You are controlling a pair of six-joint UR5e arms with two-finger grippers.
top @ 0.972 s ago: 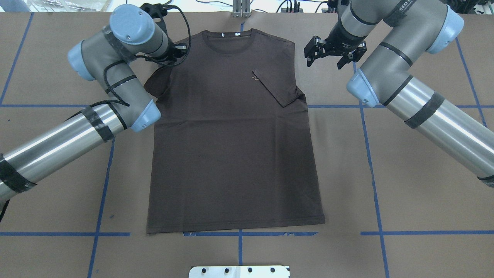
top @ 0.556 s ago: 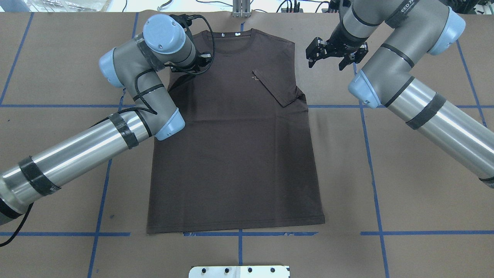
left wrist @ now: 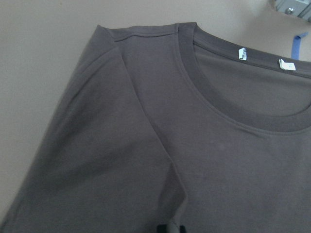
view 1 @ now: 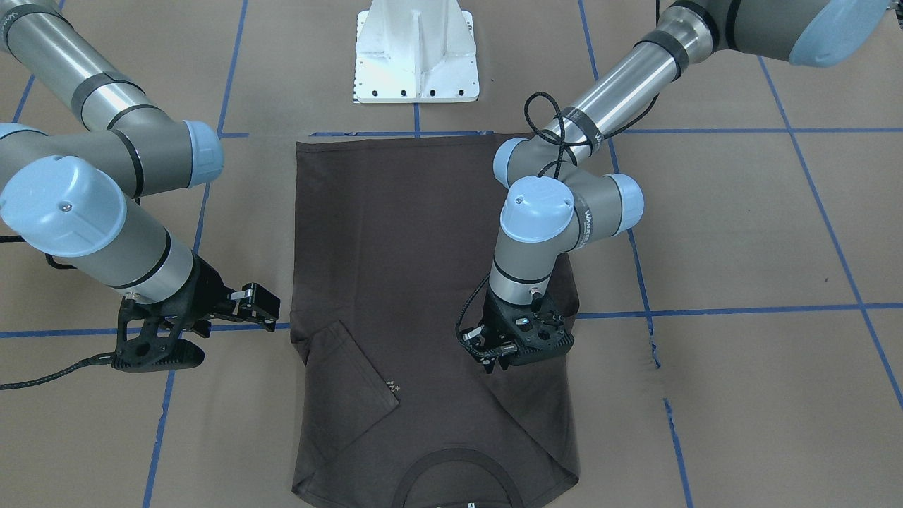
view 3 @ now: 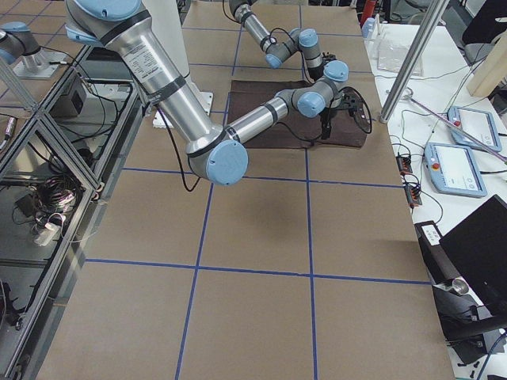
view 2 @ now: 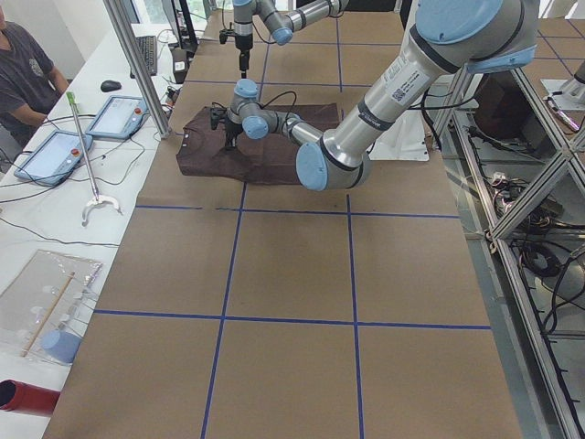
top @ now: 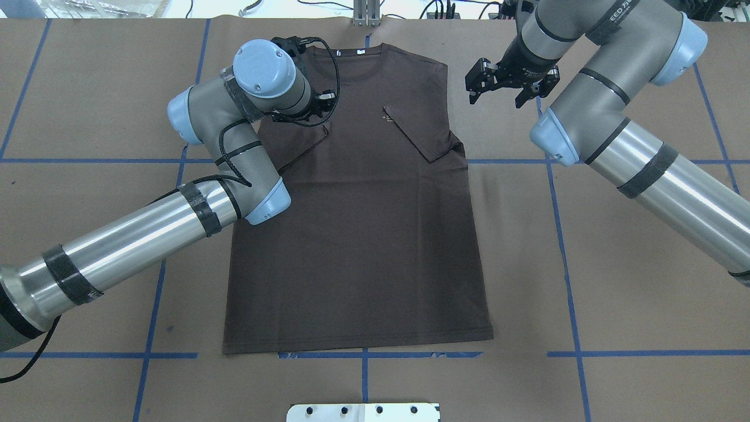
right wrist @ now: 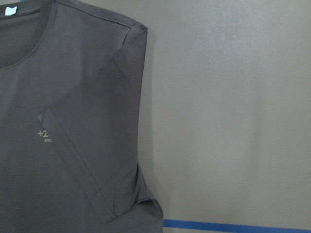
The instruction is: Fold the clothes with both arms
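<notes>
The dark brown-grey T-shirt [top: 363,234] lies flat on the brown paper, collar [top: 351,61] at the far side. Its sleeve on the right arm's side [top: 419,132] is folded in over the chest, next to the pale lettering [right wrist: 44,136]. My left gripper [top: 321,108] is opening to let go of the other sleeve [top: 293,140] low over the chest near the collar. In the left wrist view that sleeve [left wrist: 97,160] rises in a fold to the fingertips [left wrist: 170,228]. My right gripper [top: 495,99] is open and empty, above bare paper beside the shirt's shoulder. It also shows in the front-facing view [view 1: 264,308].
The white pedestal base [view 1: 416,56] stands at the near edge behind the shirt's hem. Blue tape lines [top: 562,246] cross the paper. A metal bracket [top: 366,14] sits at the far edge by the collar. An operator [view 2: 23,73] and tablets [view 2: 55,151] are beyond that edge.
My left gripper has moved right with the sleeve, carrying it from beside the shirt in over the chest. The right gripper has stayed almost still, open.
</notes>
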